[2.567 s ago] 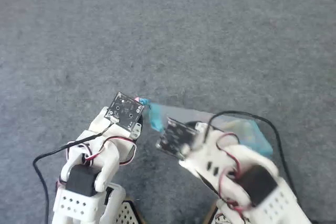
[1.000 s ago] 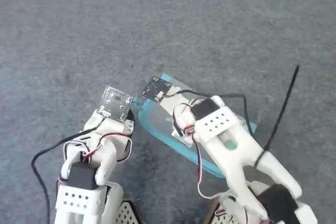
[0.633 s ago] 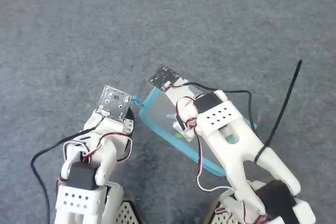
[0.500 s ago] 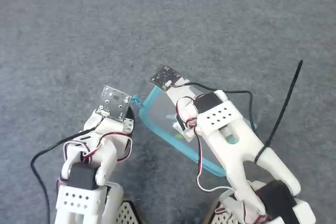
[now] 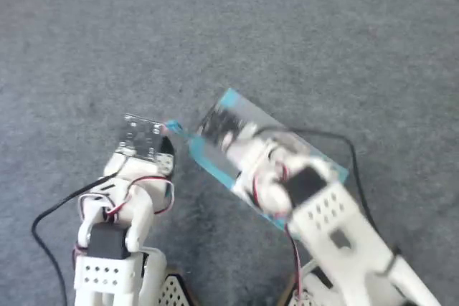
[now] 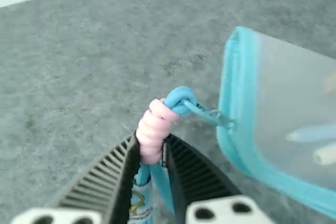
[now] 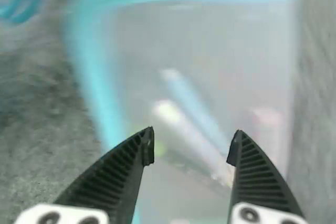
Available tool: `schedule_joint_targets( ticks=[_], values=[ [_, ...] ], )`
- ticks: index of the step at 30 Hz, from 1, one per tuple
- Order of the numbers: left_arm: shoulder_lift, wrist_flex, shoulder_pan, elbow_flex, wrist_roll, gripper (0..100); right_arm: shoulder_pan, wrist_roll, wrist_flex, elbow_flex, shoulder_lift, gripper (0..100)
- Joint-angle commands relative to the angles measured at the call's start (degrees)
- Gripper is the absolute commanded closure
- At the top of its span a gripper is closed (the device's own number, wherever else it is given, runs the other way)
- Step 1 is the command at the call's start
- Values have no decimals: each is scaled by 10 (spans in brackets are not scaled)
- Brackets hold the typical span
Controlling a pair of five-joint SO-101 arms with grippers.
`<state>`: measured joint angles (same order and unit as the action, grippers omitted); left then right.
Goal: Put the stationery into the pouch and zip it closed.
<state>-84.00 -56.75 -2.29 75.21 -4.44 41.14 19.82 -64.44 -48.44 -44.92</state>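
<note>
While the left gripper (image 6: 151,149) is clamped tight on the pink coiled pull cord (image 6: 154,128), a teal loop (image 6: 181,98) runs from the coil to the zip slider (image 6: 224,120) at a corner of the pouch (image 6: 278,87).

Right gripper (image 7: 191,145): jaws spread wide, holding nothing, hanging just above the pouch's clear wall.

Right wrist view gives the contents through that wall: a blue pen (image 7: 191,106) beside a pale stick-shaped item (image 7: 181,127), both blurred.

High view gives the lay. The pouch lies flat on the grey mat (image 5: 323,48), long axis running diagonally. Its near short end points at the left gripper and its far end points away to the right. The right arm (image 5: 315,198) crosses over its middle.
</note>
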Motion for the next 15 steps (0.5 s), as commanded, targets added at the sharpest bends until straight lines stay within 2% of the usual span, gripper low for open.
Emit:
schedule_joint_targets(
  ticks=[1, 9, 15],
  values=[
    [-15, 41, -45, -44, 34, 990, 45, 29, 49, -56, -92, 772],
    [-12, -8, -52, -97, 49, 990, 58, 26, 92, -62, -106, 768],
    [-12, -11, -40, -142, 53, 990, 139, 27, 116, -61, -102, 768]
  ],
)
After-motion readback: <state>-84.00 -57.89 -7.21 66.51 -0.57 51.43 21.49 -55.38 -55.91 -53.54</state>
